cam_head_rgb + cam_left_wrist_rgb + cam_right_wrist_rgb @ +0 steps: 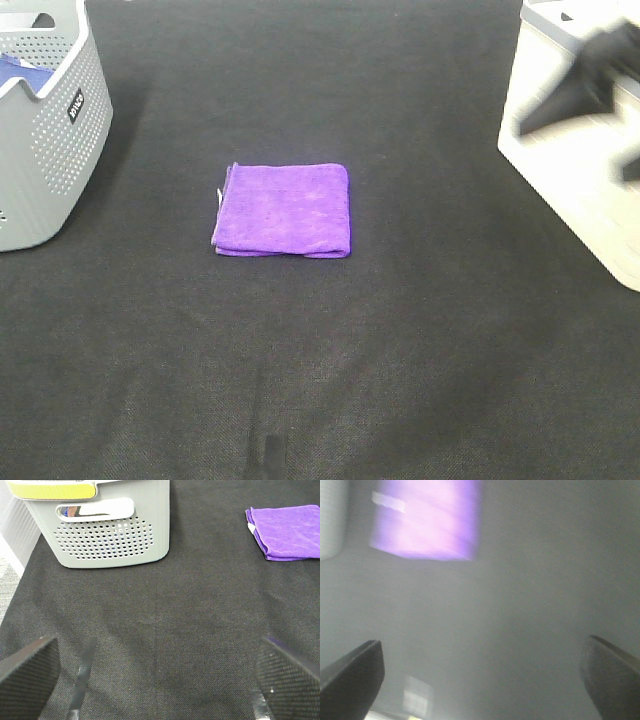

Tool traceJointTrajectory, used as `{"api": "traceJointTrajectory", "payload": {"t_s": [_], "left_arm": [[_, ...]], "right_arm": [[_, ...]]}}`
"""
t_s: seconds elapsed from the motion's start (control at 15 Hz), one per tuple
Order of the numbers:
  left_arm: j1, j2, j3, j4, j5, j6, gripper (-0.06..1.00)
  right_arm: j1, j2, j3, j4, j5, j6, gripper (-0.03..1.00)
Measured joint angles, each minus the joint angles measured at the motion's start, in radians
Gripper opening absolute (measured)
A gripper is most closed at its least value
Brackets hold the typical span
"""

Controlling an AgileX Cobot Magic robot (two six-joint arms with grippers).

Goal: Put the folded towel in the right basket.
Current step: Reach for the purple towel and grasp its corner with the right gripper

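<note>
**High view.** You are looking down on a black cloth desk point(320, 390). The towel point(282, 211) is purple and folded into a neat square. It lies flat near the middle of the desk with nothing touching it. The left basket point(55, 150), grey and perforated, stands at the left edge with something blue inside. The right basket point(570, 180), white, stands at the right edge, well apart from the towel. Your right arm point(585, 80) shows as a dark blurred shape in front of that basket's upper part. From here you cannot tell how its jaws stand.

**Left wrist view.** The left jaws are spread wide and hold nothing. Their dark textured pads point(27, 672) sit at either side of the picture with bare desk between them. Beyond them stands the left basket, with a yellow-green strip point(50, 489) on its rim and a handle slot in its wall. The towel lies apart from the basket, off to one side. A small white tag point(251, 527) shows at one corner of the towel.

**Right wrist view.** The whole picture is blurred. The right jaws are spread wide and hold nothing, with only desk between their dark tips. The towel shows as a purple patch on the desk beyond them, clear of both tips. A pale shape point(330, 520) at the picture's edge beside the towel is too blurred to name.
</note>
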Motion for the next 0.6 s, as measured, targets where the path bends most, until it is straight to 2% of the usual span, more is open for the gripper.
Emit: {"api": "traceJointTrajectory", "payload": {"t_s": [0.13, 0.33, 0.47, 0.6], "left_arm": [[0.0, 0.0, 0.0, 0.0, 0.0, 0.0, 0.99], [0.0, 0.0, 0.0, 0.0, 0.0, 0.0, 0.99], [0.0, 0.0, 0.0, 0.0, 0.0, 0.0, 0.99], [0.0, 0.0, 0.0, 0.0, 0.0, 0.0, 0.99]], "right_arm": [[0.006, 0.147, -0.084, 0.17, 0.007, -0.135, 0.98], [0.102, 0.401, -0.265, 0.185, 0.002, -0.146, 0.98], [0.161, 0.595, -0.443, 0.182, 0.006, -0.132, 0.97], [0.176, 0.757, -0.587, 0.185, 0.049, -0.131, 0.97]]}}
